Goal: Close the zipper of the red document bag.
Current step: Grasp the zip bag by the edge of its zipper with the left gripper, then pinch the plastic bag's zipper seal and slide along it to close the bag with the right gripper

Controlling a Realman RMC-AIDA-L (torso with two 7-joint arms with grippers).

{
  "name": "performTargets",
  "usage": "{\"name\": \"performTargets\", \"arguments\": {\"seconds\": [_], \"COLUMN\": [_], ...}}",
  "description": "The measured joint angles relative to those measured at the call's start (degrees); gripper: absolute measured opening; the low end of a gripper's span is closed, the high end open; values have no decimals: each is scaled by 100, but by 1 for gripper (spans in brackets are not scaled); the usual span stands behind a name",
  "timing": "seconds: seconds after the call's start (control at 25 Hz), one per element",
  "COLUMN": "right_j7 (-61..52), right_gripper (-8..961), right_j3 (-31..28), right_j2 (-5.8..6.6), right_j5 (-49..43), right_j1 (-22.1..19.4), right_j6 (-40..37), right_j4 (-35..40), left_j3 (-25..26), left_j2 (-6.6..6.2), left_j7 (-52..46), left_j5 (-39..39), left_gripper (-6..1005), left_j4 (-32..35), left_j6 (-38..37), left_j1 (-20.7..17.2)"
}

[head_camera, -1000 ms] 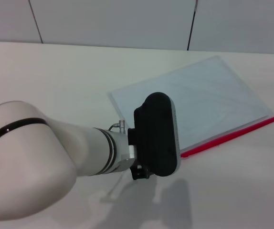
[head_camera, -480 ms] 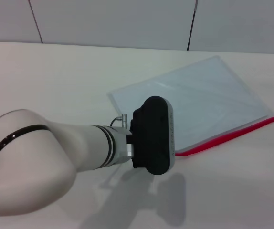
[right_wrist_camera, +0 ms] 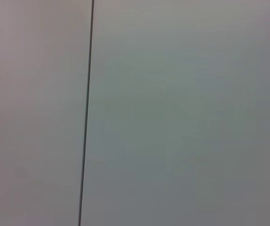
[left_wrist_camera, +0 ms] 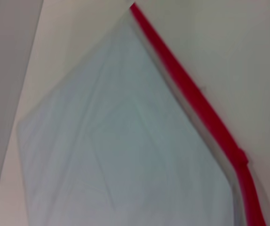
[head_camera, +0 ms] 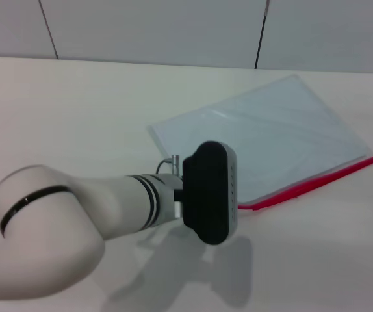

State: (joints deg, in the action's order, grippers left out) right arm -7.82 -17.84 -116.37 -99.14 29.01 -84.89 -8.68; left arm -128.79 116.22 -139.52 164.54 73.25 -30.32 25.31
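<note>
Pale counter [head_camera: 76, 110], grey panelled wall behind. Lower left of head view: left arm reaching in, left end effector [head_camera: 211, 193] hidden behind black housing; finger state cannot tell. Centre right: red document bag [head_camera: 271, 140] flat; zipper [head_camera: 310, 184] along near edge; probable slider [left_wrist_camera: 240, 157] in left wrist view. Right end effector not seen. Risk: unpinned bag slides when slider pulled; misgrasp if approach misaligned.

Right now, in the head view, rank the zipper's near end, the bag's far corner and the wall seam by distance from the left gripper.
1. zipper, near end: right beside the left gripper.
2. red document bag, far corner: beyond, to the right.
3. wall seam: farthest back.
</note>
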Motion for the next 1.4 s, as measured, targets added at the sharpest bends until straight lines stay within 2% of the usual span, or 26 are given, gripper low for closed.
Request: {"name": "performTargets", "arguments": {"seconds": [0.32,0.56,0.64,0.88,0.96,1.0,1.12,1.4], "right_j7": [0,34,45,55,57,59,145,1435], "right_gripper": [794,794,794,794,794,794,793,793], "right_j3": [0,86,316,1286,1579,1667,1847,1966], "right_j2": [-2,0,6,18,18,17,18,5], "right_j5": [-7,-20,-29,-245,-595,-765,-1326,-2347], "right_j1": [0,0,26,272,387,427,540,594], "right_j6": [-1,-1,-1,-10,-6,-3,-1,5], "right_j4": [-3,15,91,598,818,891,1076,1155], "left_j3": [-208,-172,-157,-139,-136,-98,-67,5], "left_j2": [4,3,1,-5,-6,-1,-2,-3], "left_j7": [309,368,375,701,773,1096,1384,1539], "left_j5": [6,8,8,8,8,6,-4,-85], "left_gripper": [509,280,191,56,56,56,56,55], "left_j4": [-258,-284,-300,-327,-328,-337,-395,-476], "left_j6": [680,837,998,1791,1934,2528,3061,3417], "left_j1": [-91,-164,-232,-577,-635,-900,-1107,-1223]}}
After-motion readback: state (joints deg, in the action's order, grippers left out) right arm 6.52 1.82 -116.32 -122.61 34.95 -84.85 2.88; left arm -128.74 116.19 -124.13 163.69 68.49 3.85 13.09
